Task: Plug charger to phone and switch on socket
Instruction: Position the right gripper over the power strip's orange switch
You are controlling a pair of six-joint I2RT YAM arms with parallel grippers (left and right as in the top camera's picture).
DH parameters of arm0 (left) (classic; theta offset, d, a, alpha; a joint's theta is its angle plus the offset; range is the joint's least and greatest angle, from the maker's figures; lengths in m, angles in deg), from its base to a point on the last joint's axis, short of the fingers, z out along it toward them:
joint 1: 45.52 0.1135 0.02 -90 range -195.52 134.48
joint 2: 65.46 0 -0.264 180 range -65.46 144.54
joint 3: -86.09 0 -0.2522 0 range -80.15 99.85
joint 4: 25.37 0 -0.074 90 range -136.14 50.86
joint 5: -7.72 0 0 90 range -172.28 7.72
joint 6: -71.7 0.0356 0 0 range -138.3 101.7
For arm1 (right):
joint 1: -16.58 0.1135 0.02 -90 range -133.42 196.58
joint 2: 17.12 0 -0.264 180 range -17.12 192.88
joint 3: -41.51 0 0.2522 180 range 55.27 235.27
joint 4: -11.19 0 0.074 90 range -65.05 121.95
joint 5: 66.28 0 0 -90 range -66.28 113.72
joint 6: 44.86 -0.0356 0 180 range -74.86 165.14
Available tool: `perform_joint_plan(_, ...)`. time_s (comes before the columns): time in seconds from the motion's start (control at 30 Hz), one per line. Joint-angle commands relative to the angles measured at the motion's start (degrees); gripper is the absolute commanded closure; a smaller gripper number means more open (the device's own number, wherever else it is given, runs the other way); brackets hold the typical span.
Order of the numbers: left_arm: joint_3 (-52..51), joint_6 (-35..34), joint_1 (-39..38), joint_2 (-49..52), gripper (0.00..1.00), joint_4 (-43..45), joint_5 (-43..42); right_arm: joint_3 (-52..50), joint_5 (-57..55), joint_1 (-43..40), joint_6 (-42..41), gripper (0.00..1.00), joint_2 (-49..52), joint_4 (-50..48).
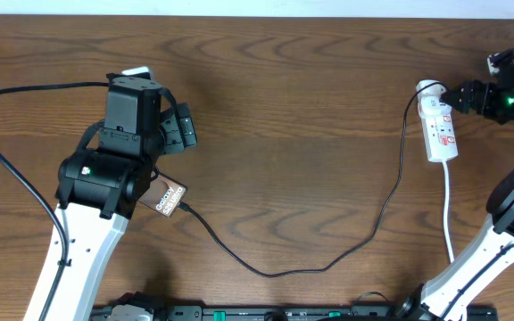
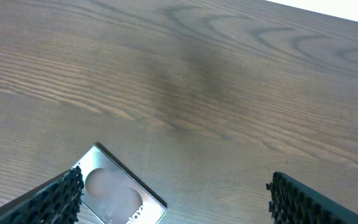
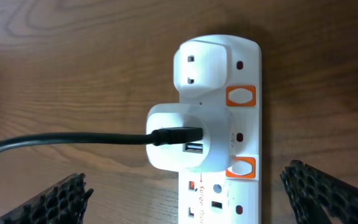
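The phone lies flat under my left arm, only its labelled end showing; in the left wrist view its glossy corner sits by the left finger. My left gripper hangs open above it, holding nothing. The charger, a thin black cable, runs from the phone's near edge to a white adapter plugged into the socket. I cannot tell whether its tip is seated in the phone. My right gripper is open, its fingers standing either side of the socket's orange switches.
The socket's white cord trails toward the front edge near the right arm's base. A thick black arm cable loops at the left. Bare wooden tabletop lies between the two arms.
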Motion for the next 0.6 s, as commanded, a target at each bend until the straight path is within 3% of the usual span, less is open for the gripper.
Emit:
perform_joint_plan(0.0, 1.0, -0.1, -0.2, 0.2, 0.07, -0.1, 1.2, 0.1, -1.4, 1.3, -2.0, 0.01, 2.1, -0.1)
perform_joint_plan(0.57, 0.7, 0.0, -0.2, 0.6, 0.07, -0.2, 1.2, 0.1, -1.7, 4.1, -1.9, 0.01, 4.6, 0.7)
